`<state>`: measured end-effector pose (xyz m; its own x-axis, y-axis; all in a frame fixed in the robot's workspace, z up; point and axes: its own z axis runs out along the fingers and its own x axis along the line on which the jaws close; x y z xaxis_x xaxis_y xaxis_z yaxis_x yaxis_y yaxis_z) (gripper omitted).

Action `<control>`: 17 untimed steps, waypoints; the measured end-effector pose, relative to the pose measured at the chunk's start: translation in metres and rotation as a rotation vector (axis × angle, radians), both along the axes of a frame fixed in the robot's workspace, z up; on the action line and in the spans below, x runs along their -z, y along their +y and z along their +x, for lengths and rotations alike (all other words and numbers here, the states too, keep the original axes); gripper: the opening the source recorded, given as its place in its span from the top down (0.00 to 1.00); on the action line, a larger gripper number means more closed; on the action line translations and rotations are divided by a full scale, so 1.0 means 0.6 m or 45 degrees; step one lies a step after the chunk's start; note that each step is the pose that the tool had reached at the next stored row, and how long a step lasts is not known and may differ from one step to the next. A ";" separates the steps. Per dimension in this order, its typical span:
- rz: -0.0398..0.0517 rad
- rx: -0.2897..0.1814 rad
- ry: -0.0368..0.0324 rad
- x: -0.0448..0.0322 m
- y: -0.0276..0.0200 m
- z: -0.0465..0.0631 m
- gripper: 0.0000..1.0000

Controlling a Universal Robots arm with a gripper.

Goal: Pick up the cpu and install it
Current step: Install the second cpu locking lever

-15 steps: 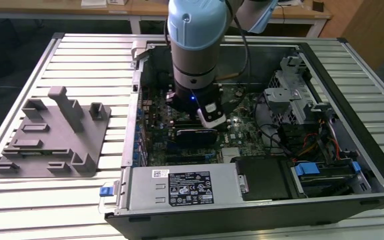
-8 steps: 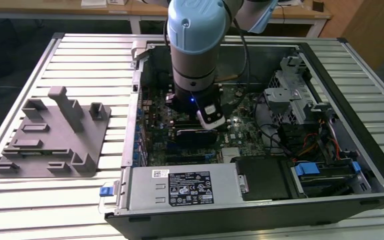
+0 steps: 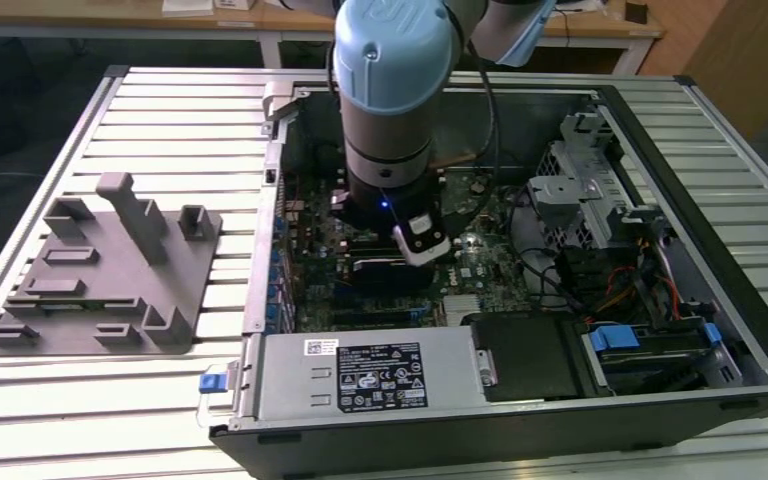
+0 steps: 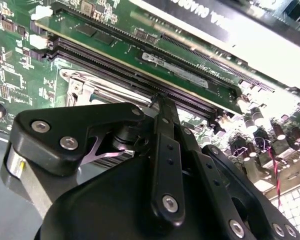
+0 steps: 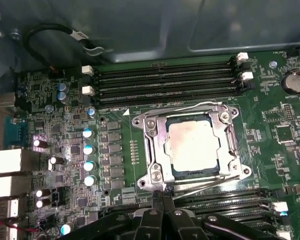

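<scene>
Inside the metal socket frame (image 5: 190, 145), middle of the first wrist view, sits the cpu (image 5: 192, 146). Just beside it the tool (image 5: 159, 199) looks pinched closed, holding nothing. Best to press gently and straight.

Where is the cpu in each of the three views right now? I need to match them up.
Exterior view: hidden; the arm stands over that part of the motherboard.
First wrist view: the cpu lies inside the metal socket frame, next to the memory slots.
Second wrist view: cannot make it out; a corner of the socket frame shows beside the memory slots.
Shared landmark: the green motherboard.
</scene>
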<state>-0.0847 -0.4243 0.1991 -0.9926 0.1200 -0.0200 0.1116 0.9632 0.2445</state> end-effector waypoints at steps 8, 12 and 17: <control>0.025 -0.002 -0.0001 0.007 -0.0004 -0.009 0.89; 0.041 -0.003 0.0001 0.009 -0.0004 -0.010 0.89; 0.070 -0.004 0.0001 0.011 -0.0003 -0.010 0.89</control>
<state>-0.0907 -0.4245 0.1924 -0.9929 0.1182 -0.0133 0.1089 0.9486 0.2972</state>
